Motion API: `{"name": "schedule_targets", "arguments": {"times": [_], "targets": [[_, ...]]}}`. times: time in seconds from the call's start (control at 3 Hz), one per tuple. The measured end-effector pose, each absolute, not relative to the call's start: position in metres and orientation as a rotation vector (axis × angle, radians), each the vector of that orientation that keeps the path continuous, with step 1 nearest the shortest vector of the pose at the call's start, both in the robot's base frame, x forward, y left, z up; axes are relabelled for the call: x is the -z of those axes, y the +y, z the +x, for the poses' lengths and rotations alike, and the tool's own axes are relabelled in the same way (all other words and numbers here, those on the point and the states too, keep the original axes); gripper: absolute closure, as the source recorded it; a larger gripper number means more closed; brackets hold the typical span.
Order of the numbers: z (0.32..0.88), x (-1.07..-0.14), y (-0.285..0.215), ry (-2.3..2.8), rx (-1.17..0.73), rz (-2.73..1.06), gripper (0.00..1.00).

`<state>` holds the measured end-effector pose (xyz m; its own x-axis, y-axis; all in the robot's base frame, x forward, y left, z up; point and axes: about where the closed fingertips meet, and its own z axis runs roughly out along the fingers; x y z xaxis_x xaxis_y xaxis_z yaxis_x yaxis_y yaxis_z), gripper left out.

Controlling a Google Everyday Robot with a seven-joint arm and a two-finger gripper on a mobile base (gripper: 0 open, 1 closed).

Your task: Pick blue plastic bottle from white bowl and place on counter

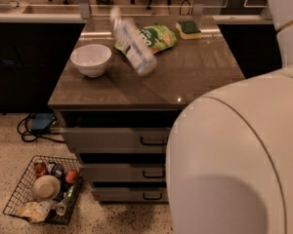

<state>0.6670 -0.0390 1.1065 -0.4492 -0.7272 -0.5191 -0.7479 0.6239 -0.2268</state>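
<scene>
Camera view (the only one).

- Desk: glossy grey-brown top over three drawers with black handles.
- White bowl: upright near the left edge. Nothing shows inside it.
- Blue plastic bottle: out of the bowl and over the middle of the desk, to the bowl's right and apart from it. It leans steeply, top toward the back left and base toward the front right. Its upper part overlaps the green snack bag. I can't tell whether the base touches the desk. Nothing visibly holds it.
- Sponge: back right, well clear of the bottle.
- Arm shell: large white casing that fills the lower right and runs up the right edge.
- Hand: out of sight, so I can't tell whether it is clenched or released.
- Floor, lower left: wire basket of odds and ends.

Judgement: the pick looks done, but the placing is unsettled because the bottle is not standing.

Risks from here:
- At that lean with no visible support, the bottle will likely land on its side. Being round, it could roll toward the front edge and drop to the floor.
- It might knock the bowl or slide on the bag's slick surface.
- A regrasp would need the hand to approach a lying, rolling target, so a nudge could push it further.
</scene>
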Motion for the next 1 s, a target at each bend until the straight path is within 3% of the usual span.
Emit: {"name": "schedule_targets", "arguments": {"times": [0.67,1.0], "targets": [[0.681,-1.033,-0.082,2.448,-0.208,-1.034,1.0],[0.689,-1.029,-0.082,2.435,-0.215,-1.017,0.84]]}}
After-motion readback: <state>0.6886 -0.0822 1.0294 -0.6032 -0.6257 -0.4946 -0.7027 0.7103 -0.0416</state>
